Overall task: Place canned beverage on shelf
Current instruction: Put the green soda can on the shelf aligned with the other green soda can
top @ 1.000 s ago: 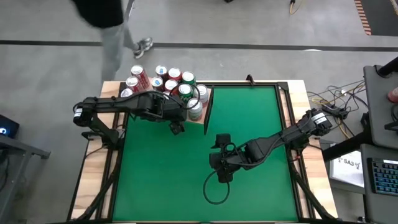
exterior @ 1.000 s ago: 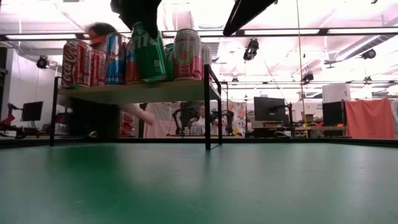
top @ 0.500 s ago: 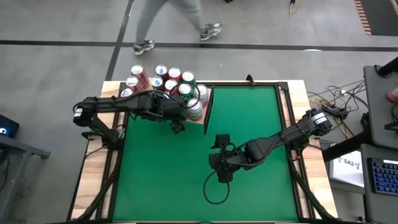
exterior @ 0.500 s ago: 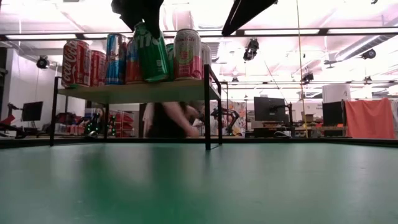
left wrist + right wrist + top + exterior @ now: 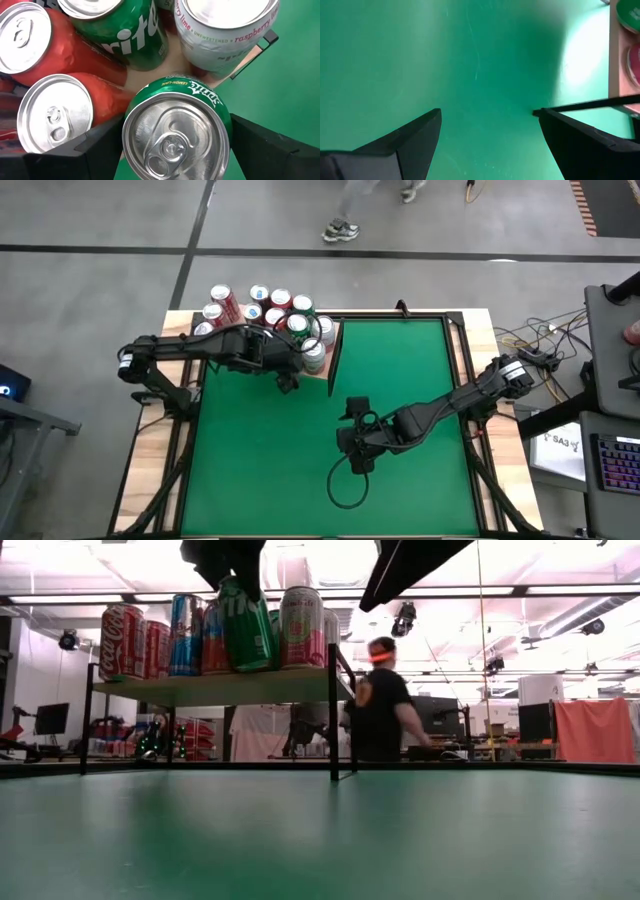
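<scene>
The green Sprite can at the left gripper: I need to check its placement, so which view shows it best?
The left wrist view: the green Sprite can fills it, between the left gripper's fingers. The low view shows it tilted on the shelf. The high view mostly hides it under the arm; the right wrist view misses it.

I see my left gripper [image 5: 297, 358] over the shelf [image 5: 322, 372] among clustered cans [image 5: 262, 307]; my right gripper [image 5: 357, 442] hovers mid-table [image 5: 400, 360] above a black cable loop [image 5: 345, 485].
</scene>
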Motion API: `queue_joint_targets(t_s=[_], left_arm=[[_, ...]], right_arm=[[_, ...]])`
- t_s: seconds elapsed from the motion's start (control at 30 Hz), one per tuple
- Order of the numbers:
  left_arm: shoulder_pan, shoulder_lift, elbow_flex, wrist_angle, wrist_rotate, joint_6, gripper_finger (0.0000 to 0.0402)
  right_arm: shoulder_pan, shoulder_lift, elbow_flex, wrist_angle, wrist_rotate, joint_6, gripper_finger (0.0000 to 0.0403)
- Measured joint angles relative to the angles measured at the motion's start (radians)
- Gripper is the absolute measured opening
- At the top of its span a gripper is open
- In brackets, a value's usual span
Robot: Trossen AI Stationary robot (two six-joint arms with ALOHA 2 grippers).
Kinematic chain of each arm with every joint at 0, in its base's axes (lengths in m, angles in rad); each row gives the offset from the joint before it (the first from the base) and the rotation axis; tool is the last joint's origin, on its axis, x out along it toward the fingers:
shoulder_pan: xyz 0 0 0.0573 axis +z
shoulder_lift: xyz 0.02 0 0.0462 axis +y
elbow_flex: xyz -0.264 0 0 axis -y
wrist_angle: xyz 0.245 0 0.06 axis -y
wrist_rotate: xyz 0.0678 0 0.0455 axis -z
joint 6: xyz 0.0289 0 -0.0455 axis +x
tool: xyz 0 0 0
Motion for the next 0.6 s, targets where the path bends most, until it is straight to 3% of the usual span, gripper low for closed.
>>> queue_joint_targets(t_s=[0.6], left_arm=[[0.016,0.001,0.0,0.016,-0.003,-0.007,0.0309]], right_arm=[[-0.011,0.0,-0.017,0.269,0.055,-0.113,0.0327]])
